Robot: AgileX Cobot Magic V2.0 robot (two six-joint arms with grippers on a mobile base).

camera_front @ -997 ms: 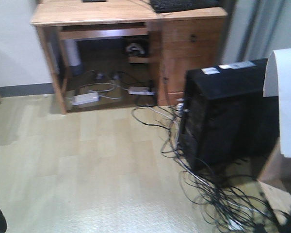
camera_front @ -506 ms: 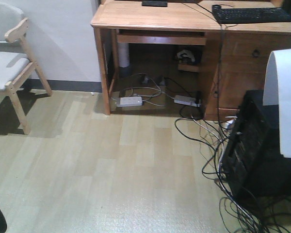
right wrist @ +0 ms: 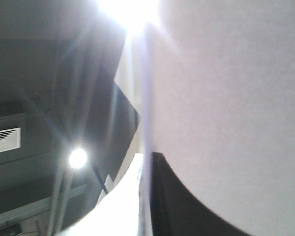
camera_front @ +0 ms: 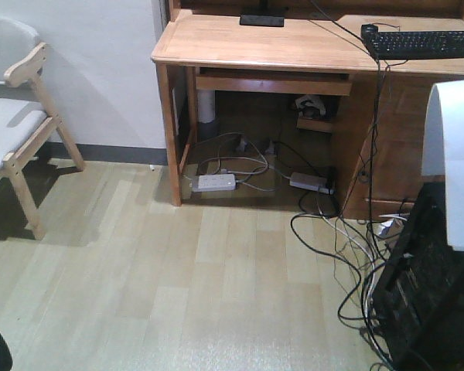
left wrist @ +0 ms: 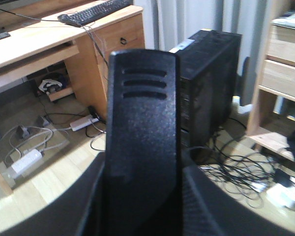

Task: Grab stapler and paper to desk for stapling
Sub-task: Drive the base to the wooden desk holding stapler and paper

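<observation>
Blinding glare from ceiling light (right wrist: 129, 9); blurry left-wrist foreground.

One desk (camera_front: 247, 46), one chair (camera_front: 15, 116), one keyboard (camera_front: 421, 42), one paper (camera_front: 452, 162), one stapler (left wrist: 142, 142)

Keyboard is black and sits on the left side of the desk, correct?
Not quite. The keyboard is black, but it sits on the right side of the desk, not the left. The front-facing view shows it.

Open desk (camera_front: 247, 48) left of keyboard (camera_front: 422, 42), cables (camera_front: 325, 224) below
</observation>
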